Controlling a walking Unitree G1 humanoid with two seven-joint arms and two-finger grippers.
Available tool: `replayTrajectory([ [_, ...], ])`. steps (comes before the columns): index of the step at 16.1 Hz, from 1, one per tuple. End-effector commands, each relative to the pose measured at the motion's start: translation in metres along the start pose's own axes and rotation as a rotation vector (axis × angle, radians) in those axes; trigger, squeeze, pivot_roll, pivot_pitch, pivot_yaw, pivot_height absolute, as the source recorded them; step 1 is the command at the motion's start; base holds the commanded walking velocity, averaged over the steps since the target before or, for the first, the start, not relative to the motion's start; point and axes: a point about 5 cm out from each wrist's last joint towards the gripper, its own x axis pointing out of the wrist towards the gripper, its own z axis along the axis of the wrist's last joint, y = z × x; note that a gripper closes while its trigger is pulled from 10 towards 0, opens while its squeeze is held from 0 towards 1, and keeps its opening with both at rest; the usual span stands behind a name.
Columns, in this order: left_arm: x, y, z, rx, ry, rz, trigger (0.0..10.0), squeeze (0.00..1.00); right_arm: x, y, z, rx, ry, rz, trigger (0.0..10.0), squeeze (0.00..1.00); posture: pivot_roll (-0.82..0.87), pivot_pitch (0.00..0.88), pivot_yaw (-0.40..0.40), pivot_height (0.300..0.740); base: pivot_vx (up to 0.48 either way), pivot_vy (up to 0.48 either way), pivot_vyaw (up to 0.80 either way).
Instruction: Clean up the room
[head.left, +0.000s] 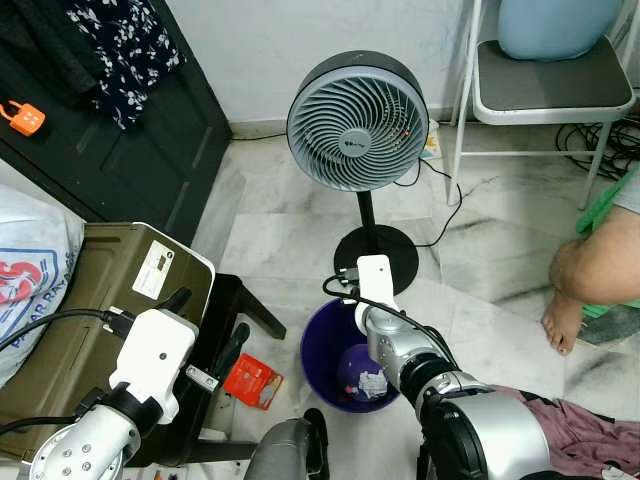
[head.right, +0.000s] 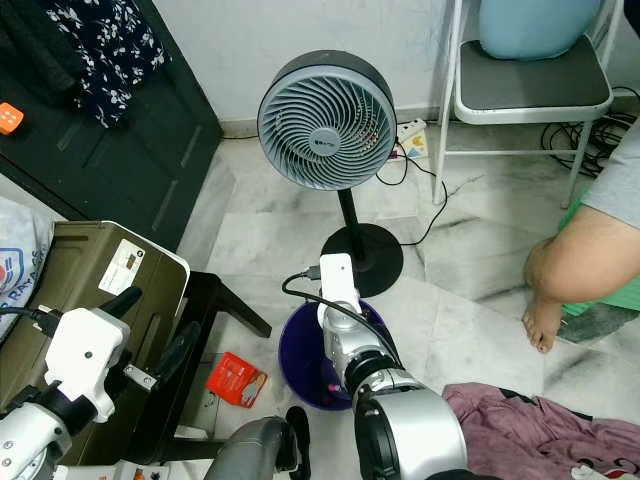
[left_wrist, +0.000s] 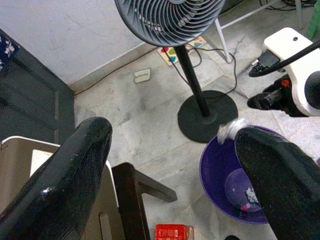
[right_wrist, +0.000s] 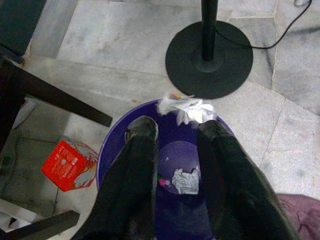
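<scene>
Hovering with the right gripper directly over the purple bin, black fingers spread apart and pointing down into it. Letting go of a crumpled white wrapper just past the fingertips, above the bin's far rim.

Looking into the bin: holding a crumpled white scrap on its floor, with a tiny pink bit just beside that scrap. Standing on the pale marble floor, close to the round black base of the pedestal fan.

Lying flat on the floor just outside the bin, on the robot's left: a red packet, next to a dark wooden stool leg.

Raising the left gripper above the edge of an olive hard case, jaws released wide and grasping nothing.

Spilling across the floor on the robot's right, near the bin: a maroon cloth. Resting farther off, a person's bare foot and a folding chair bearing a pale blue cushion.
</scene>
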Motion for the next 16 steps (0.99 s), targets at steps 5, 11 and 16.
replayTrajectory([
  [5, 0.001, 0.0, -0.004, 0.011, 0.022, 0.019, 10.0, 0.0, 0.0, 0.005, 0.007, 0.015, -0.024, 0.026, 10.0, 1.0, 0.22, 0.208, 0.214, 0.74, 0.0, 0.0, 0.0],
  [11, 0.034, -0.008, -0.005, -0.028, -0.052, 0.053, 10.0, 0.0, 0.0, 0.002, 0.021, -0.027, -0.106, 0.143, 10.0, 1.0, 0.1, 0.14, 0.143, 0.74, 0.0, 0.0, 0.0],
  [16, 0.064, -0.008, 0.0, -0.012, -0.13, 0.154, 10.0, 0.0, -0.03, 0.02, 0.014, -0.243, -0.205, 0.518, 10.0, 1.0, 0.0, 0.055, 0.074, 0.74, 0.0, 0.0, 0.0],
])
